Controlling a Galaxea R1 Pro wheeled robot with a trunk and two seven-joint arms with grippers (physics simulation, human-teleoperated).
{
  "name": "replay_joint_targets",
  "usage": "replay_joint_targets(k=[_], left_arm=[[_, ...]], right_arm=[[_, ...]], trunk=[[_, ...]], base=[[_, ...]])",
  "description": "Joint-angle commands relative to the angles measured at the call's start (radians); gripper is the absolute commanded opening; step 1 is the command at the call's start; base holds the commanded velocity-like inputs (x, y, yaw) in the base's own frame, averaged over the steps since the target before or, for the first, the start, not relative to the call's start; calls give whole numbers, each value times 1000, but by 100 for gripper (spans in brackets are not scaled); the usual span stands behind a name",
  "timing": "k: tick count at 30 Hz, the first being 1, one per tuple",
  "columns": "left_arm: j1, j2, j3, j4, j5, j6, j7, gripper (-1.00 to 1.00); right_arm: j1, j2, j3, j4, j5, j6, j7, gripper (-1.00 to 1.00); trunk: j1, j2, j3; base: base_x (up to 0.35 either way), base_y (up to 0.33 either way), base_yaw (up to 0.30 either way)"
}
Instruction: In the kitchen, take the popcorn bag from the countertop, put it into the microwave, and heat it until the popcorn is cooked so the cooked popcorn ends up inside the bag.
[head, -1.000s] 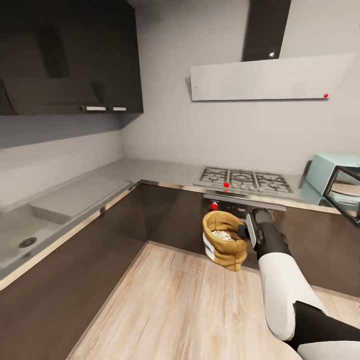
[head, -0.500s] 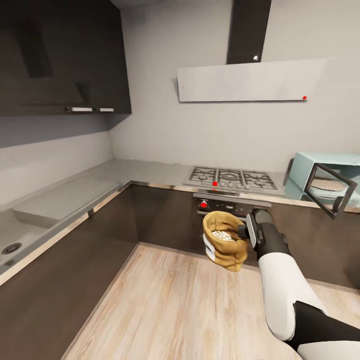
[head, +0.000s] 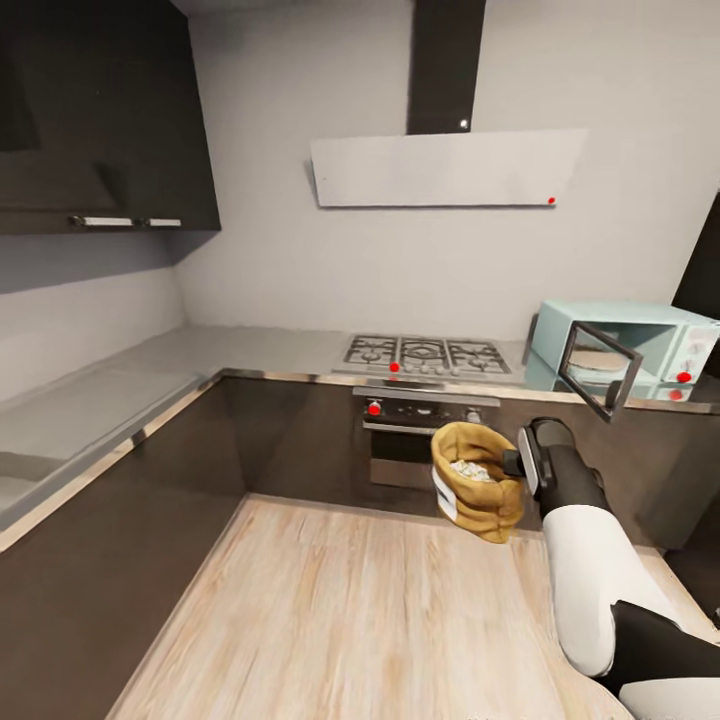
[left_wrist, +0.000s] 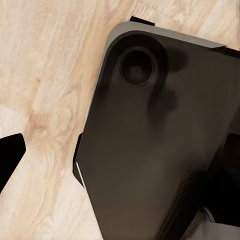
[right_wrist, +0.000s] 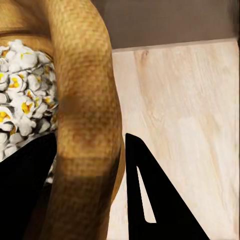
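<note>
Gripping the popcorn bag (head: 478, 480) rim, right pincer (head: 512, 462) holds it aloft.

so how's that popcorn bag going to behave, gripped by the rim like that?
The popcorn bag is probably floppy: wrinkled cloth sides, hanging from its rolled rim in the right pincer. Likely light, since it hangs upright without drooping much. The popcorn sits loose at the open mouth, so tilting could spill it.
</note>
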Motion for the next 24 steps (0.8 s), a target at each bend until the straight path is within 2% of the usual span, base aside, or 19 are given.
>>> replay_joint_targets(k=[1,5,21,22,24], left_arm=[[0,0,-1,0,5,-3,3,100],[0,0,-1,0,5,-3,3,100],[0,-1,-4,-1,-3,-3,3,100],[0,-1,-3,-1,-3,-3,3,100],[0,-1,-3,-1,-3,-3,3,100]], right_arm=[[-1,-10,-3,0,-10,2,-4,-100],[-1,-31,-3,0,-12,2,-4,-100],[-1,-33,-3,0,-11,2,-3,-100],[-1,-33,-5,0,-12,2,4,-100],[-1,-39,-8,-1,-10,2,70,-100]], trunk=[[0,-1,-1],[0,-1,1],[0,-1,9],[0,-1,10],[0,-1,11]], base=[[0,0,-234],[0,0,-234],[0,0,-236],[0,0,-236],[0,0,-236]])
